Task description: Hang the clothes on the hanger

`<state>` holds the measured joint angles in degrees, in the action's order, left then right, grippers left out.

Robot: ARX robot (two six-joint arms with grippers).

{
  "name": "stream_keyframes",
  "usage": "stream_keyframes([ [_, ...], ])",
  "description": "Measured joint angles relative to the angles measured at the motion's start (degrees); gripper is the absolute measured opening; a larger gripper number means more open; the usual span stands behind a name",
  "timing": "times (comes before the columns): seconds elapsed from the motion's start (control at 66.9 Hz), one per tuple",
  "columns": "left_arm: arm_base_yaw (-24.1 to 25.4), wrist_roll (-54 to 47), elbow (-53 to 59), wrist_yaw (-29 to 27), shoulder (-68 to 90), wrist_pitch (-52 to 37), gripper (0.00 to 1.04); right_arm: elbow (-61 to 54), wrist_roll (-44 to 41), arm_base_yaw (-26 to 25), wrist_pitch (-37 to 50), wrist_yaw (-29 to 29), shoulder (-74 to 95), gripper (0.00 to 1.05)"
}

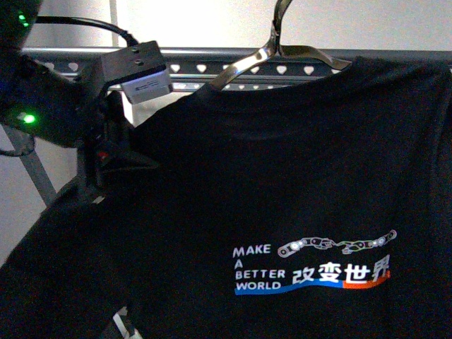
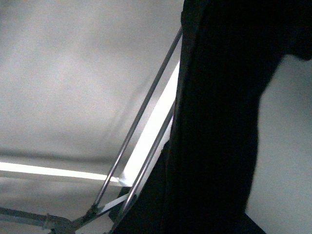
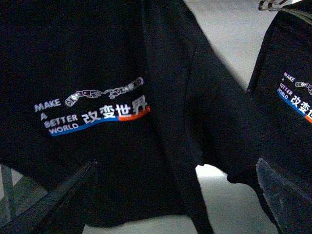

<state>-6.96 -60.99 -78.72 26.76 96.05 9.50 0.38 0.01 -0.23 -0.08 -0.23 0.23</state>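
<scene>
Two grippers to cover. L gripper (image 1: 104, 166) sits against the T-shirt (image 1: 296, 183) at its sleeve/shoulder, on the left of the front view. It's dark on dark, so can't tell whether the jaws pinch cloth or stand apart. L wrist view shows no fingers, only black fabric hanging beside the thin grey legs of the rack (image 2: 137, 122).

R gripper (image 3: 175, 163) isn't in front view. Its own wrist view has both fingers (image 3: 282, 195) spread wide w/ nothing between them, and the shirt's printed chest beyond.

T-shirt hangs front-out on a gold-coloured coat hanger (image 1: 247, 62). The hook (image 1: 279, 25) runs up out of frame, so can't see what it hangs from. Behind the collar runs the rack's top rail (image 1: 205, 67), grey w/ heart-shaped holes. "MAKE A BETTER WORLD" text (image 1: 253, 270), white Chinese chars, blue-orange stripe and chain-like graphic sit low on the chest.

R wrist view also shows a 2nd black shirt (image 3: 287, 58) w/ the same print, just beside the first.
</scene>
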Motion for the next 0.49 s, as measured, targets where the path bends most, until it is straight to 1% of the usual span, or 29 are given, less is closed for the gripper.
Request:
stream_keyframes([
  [0.149, -2.08, -1.97, -5.2, -1.86, 3.61, -3.04, 0.09, 0.0, 0.0, 0.0, 0.0, 0.04, 0.0, 0.97],
  [0.179, -3.02, -3.3, -6.49, -1.79, 4.52, -5.2, 0.09, 0.0, 0.0, 0.0, 0.0, 0.04, 0.0, 0.97],
  [0.269, -4.46, -5.79, -7.17, -0.61, 5.53, -9.66, 0.09, 0.0, 0.0, 0.02, 0.0, 0.02, 0.0, 0.97],
  [0.299, -4.98, -7.61, -7.17, 0.9, 5.88, -11.67, 0.09, 0.0, 0.0, 0.02, 0.0, 0.02, 0.0, 0.97],
  [0.493, -6.93, -13.9, -7.65, 3.83, 7.87, -15.93, 0.09, 0.0, 0.0, 0.0, 0.0, 0.02, 0.0, 0.97],
])
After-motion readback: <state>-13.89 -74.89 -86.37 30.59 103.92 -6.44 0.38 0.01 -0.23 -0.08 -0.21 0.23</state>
